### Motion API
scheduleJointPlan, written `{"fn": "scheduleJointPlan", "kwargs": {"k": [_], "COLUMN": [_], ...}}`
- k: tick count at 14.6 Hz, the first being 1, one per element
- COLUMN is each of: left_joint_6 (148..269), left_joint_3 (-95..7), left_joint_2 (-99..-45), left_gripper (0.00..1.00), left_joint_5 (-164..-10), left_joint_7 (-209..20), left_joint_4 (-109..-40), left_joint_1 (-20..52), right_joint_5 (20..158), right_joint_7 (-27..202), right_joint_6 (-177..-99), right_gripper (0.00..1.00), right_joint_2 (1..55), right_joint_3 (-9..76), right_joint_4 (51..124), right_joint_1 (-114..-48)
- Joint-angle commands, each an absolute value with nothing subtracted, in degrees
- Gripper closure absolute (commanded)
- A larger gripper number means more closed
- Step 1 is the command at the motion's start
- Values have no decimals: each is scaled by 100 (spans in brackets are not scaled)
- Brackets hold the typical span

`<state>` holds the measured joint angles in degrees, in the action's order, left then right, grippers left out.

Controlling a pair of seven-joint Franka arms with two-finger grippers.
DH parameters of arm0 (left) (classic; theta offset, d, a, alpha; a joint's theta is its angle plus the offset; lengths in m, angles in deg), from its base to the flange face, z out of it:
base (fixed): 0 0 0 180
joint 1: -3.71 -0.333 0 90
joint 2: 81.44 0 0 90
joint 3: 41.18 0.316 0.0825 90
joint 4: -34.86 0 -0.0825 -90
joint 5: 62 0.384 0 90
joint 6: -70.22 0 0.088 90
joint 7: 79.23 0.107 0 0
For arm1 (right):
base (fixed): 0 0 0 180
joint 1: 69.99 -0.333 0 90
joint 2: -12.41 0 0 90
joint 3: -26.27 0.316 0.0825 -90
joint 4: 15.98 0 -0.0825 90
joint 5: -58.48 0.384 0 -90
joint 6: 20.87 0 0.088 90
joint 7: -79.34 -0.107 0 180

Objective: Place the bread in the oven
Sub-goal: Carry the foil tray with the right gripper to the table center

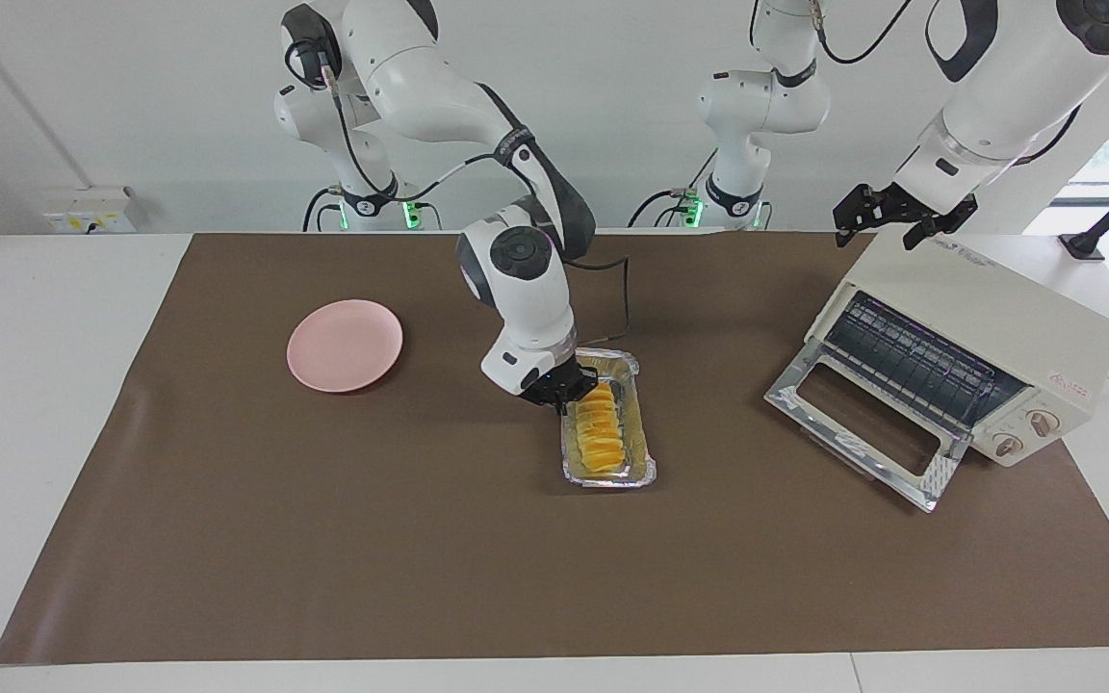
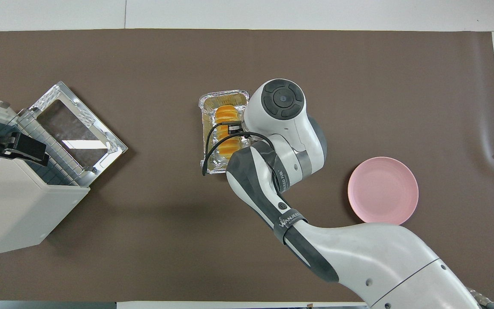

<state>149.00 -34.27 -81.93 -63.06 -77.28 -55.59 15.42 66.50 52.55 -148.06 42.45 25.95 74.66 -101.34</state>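
Brown mat (image 1: 323, 539) — ridged golden bread (image 1: 599, 435) in crinkled foil tray (image 1: 646, 469).

oven (image 1: 959, 356) door down — mouth unblocked, tray and plate on mat (image 1: 420, 539)

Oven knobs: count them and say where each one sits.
2. Both are on the oven's front panel beside the open door: one knob higher, the other knob just below it. No others show.

My right arm bends down over mid-surface, wrist tipped, its jaws (image 1: 581, 397) clamped shut. My left arm hangs raised, its jaws (image 1: 887, 217) spread wide.
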Motion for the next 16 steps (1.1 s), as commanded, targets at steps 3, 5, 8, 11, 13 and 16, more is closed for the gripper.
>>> {"fn": "scheduleJointPlan", "kwargs": {"k": [3,5,8,11,13,16], "left_joint_6": [14985,14950,14976,15002,15360,15723], "left_joint_3": [-3423,-3423,-3379,-3379,-3423,-3450], "left_joint_2": [-8311,-8311,-8311,-8345,-8346,-8215], "left_gripper": [0,0,0,0,0,0], "left_joint_5": [-6183,-6183,-6183,-6165,-6157,-6165], "left_joint_7": [-7765,-7756,-7765,-7835,-7827,-8377], "left_joint_4": [-5689,-5689,-5689,-5742,-5751,-5663], "left_joint_1": [1557,1566,1548,1548,1670,2197], "right_joint_5": [6727,6727,6727,6727,6718,6709], "right_joint_7": [5165,4982,4770,4787,4875,5260], "right_joint_6": [-15068,-14972,-14770,-14349,-14033,-13786], "right_gripper": [0,0,0,0,0,0], "right_joint_2": [4045,4045,3966,3642,3396,3096], "right_joint_3": [2583,2583,2575,2557,2557,2548], "right_joint_4": [7850,7806,7744,7744,7744,7753], "right_joint_1": [-10164,-10146,-10102,-9708,-9261,-8601]}}
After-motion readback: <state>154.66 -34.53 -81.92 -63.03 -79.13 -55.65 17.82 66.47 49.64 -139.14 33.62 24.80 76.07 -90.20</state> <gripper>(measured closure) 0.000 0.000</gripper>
